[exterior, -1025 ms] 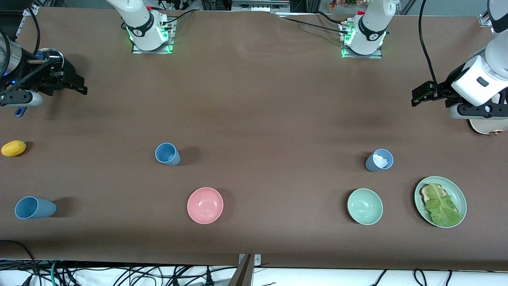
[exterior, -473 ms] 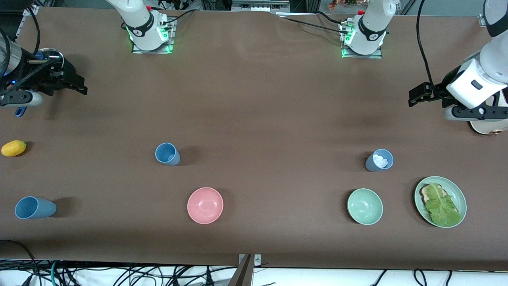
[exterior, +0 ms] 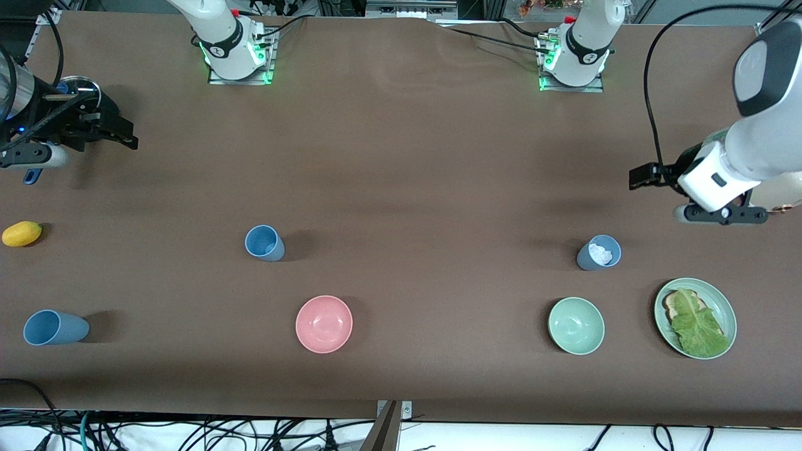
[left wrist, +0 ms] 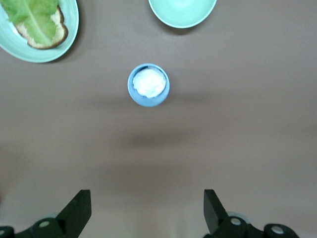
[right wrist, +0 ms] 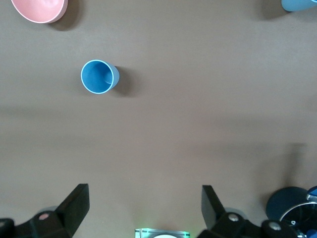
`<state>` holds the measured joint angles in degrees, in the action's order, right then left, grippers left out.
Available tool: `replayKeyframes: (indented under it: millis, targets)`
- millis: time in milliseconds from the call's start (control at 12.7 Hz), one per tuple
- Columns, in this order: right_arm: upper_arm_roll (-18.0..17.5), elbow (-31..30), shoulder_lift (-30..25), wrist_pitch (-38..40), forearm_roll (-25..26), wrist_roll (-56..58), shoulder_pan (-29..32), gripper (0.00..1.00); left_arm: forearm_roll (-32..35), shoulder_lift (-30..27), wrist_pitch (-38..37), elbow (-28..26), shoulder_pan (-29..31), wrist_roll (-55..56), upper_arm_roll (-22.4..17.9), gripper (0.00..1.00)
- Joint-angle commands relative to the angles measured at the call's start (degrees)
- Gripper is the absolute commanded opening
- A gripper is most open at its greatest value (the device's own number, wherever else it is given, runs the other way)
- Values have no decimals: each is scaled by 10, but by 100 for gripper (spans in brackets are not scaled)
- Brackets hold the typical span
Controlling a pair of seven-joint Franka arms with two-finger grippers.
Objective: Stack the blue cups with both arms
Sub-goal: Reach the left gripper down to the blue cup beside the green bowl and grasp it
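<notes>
Brown table [exterior: 401, 156] carries three cups: one [exterior: 53, 327] at the right arm's end, one [exterior: 264, 243] mid-table, one [exterior: 599, 252] holding white material. Right pincer [exterior: 128, 138] hangs spread, waiting. Left pincer [exterior: 634, 178] hangs spread over bare table near the filled cup.

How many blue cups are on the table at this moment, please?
3. One blue cup stands near the right arm's end, one is farther from the camera than the pink bowl, and one holding something white is beside the pale green bowl. None looks hidden.
</notes>
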<state>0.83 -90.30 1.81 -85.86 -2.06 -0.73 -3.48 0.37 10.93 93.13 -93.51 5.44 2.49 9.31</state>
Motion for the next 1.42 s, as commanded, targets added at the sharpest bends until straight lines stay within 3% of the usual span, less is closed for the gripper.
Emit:
replayKeyframes:
  millis: [0,394,788,867,946,1025,1182,1340]
  targets:
    - [-3,12,3,11,-8,9,5,100,16,34,68,-20,6,-49,-1,100]
    - [-3,12,3,11,-8,9,5,100,47,73,249,-127,19,-76,-1,100]
    - [-3,12,3,11,-8,9,5,100,85,123,298,-133,28,-77,-1,97]
    - [-3,12,3,11,-8,9,5,100,85,128,298,-134,32,-77,0,81]
    - [-3,12,3,11,-8,9,5,100,85,136,300,-131,32,-77,0,78]
    - [-3,12,3,11,-8,9,5,100,85,142,306,-128,33,-77,0,62]
    - [-3,12,4,11,-8,9,5,100,85,160,338,-128,40,-77,-1,59]
    - [-3,12,3,11,-8,9,5,100,85,169,351,-128,51,-77,0,40]
